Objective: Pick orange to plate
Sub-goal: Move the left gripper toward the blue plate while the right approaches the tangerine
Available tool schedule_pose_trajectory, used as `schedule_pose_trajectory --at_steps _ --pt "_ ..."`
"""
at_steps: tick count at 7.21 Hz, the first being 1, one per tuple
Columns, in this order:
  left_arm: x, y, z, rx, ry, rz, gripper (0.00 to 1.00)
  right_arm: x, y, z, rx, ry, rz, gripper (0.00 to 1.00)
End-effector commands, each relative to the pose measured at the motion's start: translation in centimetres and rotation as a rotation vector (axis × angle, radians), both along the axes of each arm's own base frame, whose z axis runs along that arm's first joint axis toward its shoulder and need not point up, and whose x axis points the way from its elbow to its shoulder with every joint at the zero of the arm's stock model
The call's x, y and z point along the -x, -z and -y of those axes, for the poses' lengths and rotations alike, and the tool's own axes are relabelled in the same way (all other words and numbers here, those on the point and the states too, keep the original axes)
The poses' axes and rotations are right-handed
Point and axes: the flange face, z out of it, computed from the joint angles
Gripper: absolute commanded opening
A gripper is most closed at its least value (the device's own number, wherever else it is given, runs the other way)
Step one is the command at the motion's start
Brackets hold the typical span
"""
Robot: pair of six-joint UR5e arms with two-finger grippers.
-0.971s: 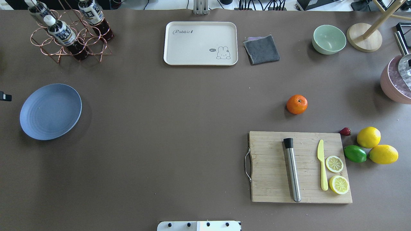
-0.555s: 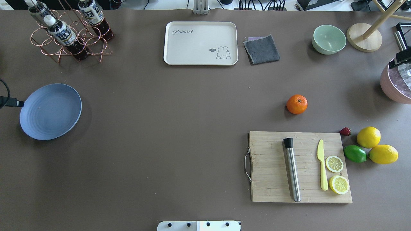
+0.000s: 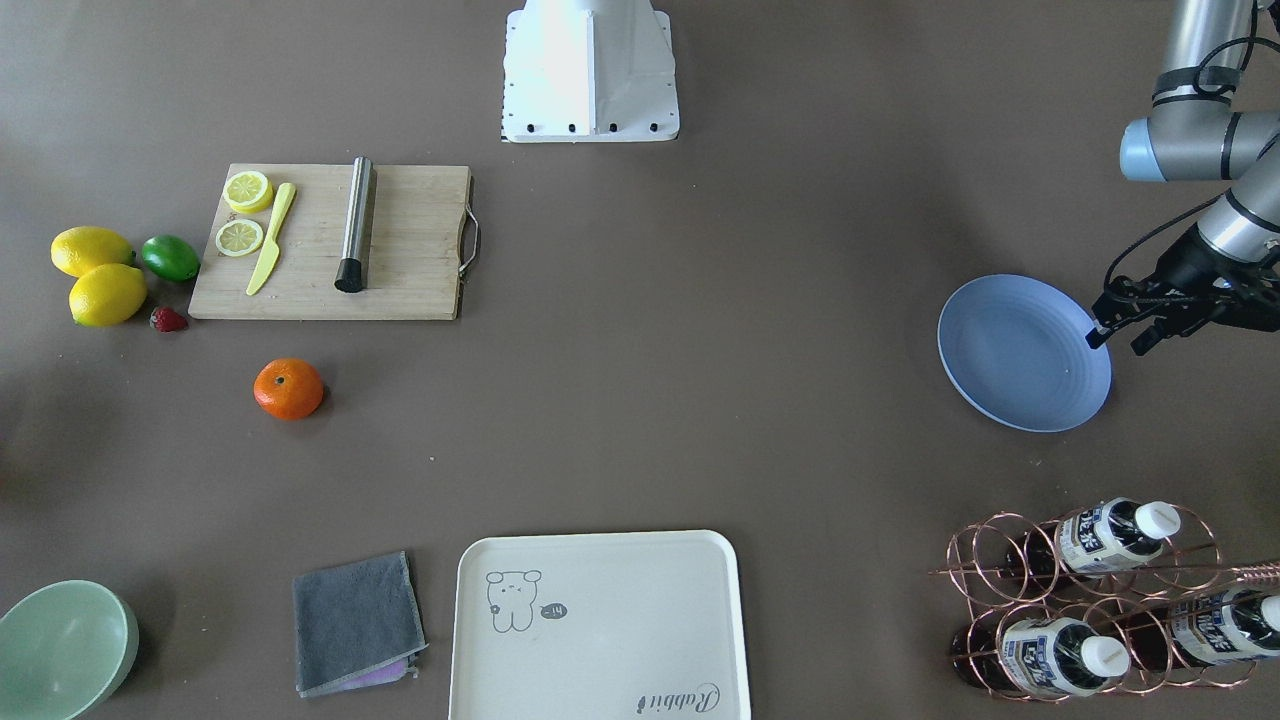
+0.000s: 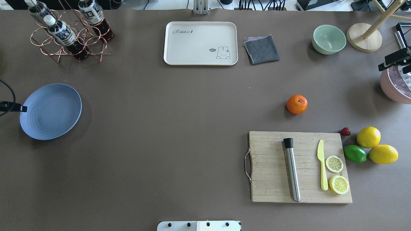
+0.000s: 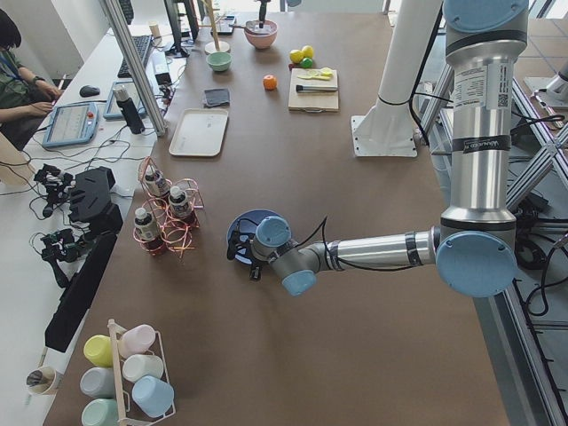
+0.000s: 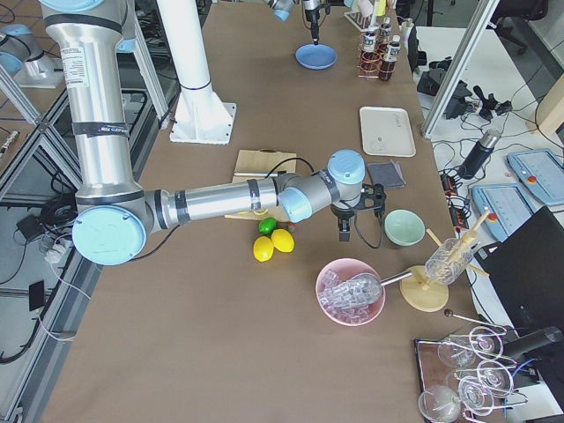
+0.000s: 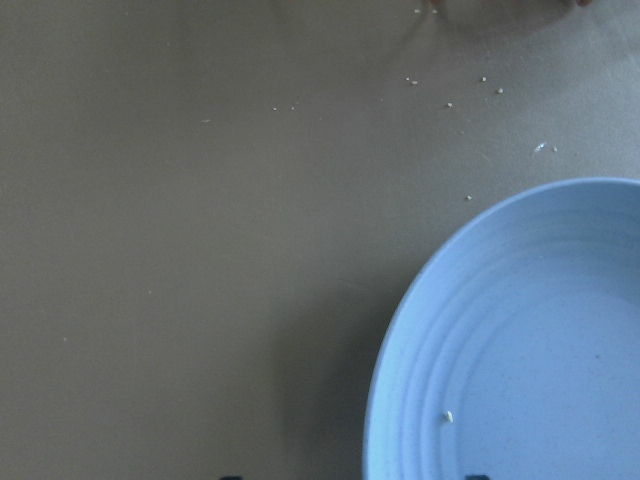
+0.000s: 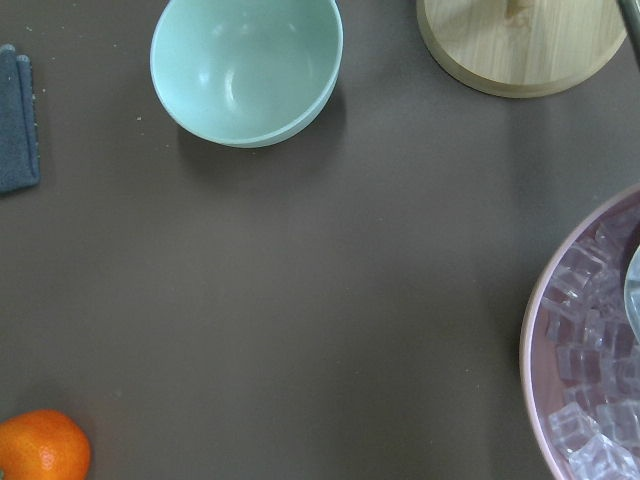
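The orange (image 4: 297,104) rests on the brown table beyond the cutting board, with nothing touching it; it also shows in the front view (image 3: 289,388) and at the bottom left corner of the right wrist view (image 8: 40,450). The pale-blue plate (image 4: 50,111) lies empty at the far left. My left gripper (image 3: 1116,340) hovers at the plate's outer rim (image 7: 400,330), open and holding nothing. My right gripper (image 4: 395,60) hangs over bare table beside the pink bowl, far right of the orange. Its fingers are wide open and holding nothing.
A pink bowl of ice cubes (image 4: 394,86), a mint-green bowl (image 4: 328,39) and a wooden stand (image 4: 364,37) flank the right gripper. Cutting board (image 4: 273,166) with muddler, knife and lemon slices; two lemons, a lime (image 4: 354,153), strawberry. Cream tray (image 4: 200,43), grey cloth, bottle rack (image 4: 69,35).
My left gripper has come in from the left edge to the plate's rim. The right gripper has slid further into view beside the pink bowl. The orange has stayed put.
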Motion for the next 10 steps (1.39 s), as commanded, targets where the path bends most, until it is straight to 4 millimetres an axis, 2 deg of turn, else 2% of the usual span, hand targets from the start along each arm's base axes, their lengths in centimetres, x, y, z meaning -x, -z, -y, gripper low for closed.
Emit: schedule_pose_trajectory --at_steps 1,5,7,8,10 --pt "-0.7 0.1 -0.2 -0.003 -0.013 -0.002 0.44 0.9 0.6 -0.1 0.008 0.000 0.004 1.00" --pt "-1.0 0.0 -0.3 -0.001 -0.019 -0.001 0.43 1.2 0.6 -0.4 0.017 0.000 0.007 1.00" --pt "-1.1 -0.2 -0.4 0.004 -0.024 0.001 0.20 1.5 0.6 -0.5 0.022 0.002 0.008 1.00" --pt "-1.2 -0.2 -0.5 0.002 -0.025 0.000 0.00 2.1 0.9 -0.5 0.019 0.012 0.010 1.00" --pt "-1.4 0.2 -0.4 -0.001 -0.029 -0.006 0.00 5.0 3.0 -0.6 0.032 0.024 0.029 1.00"
